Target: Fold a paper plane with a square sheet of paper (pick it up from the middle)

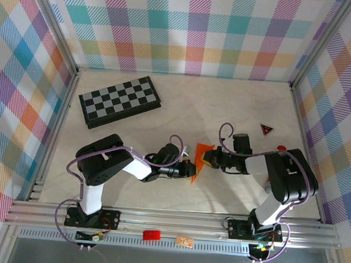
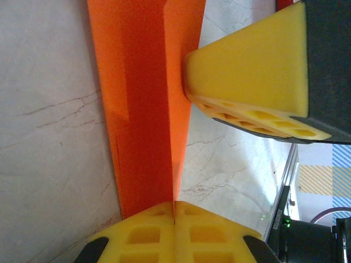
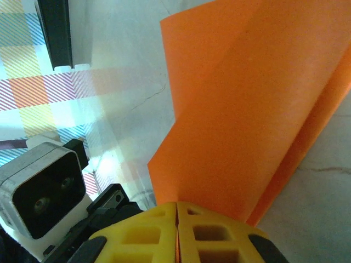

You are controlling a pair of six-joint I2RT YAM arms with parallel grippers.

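The square sheet of paper [image 1: 201,155] is bright orange, folded and held off the table between my two arms. My left gripper [image 1: 189,168] is shut on its near end; in the left wrist view the yellow jaws [image 2: 174,205] meet on the crease of the folded strip [image 2: 145,109]. My right gripper [image 1: 205,160] reaches for the paper from the right side. Its slightly open jaws [image 3: 176,205] are around the edge of the orange layers [image 3: 247,109]. One of the right gripper's yellow fingers [image 2: 247,71] presses against the strip beside the fold.
A black-and-grey checkerboard [image 1: 120,101] lies at the back left. A small dark red triangle [image 1: 266,129] and a small red cylinder [image 1: 281,147] sit at the right. Plaid walls enclose three sides, and a metal rail [image 1: 174,220] runs along the front.
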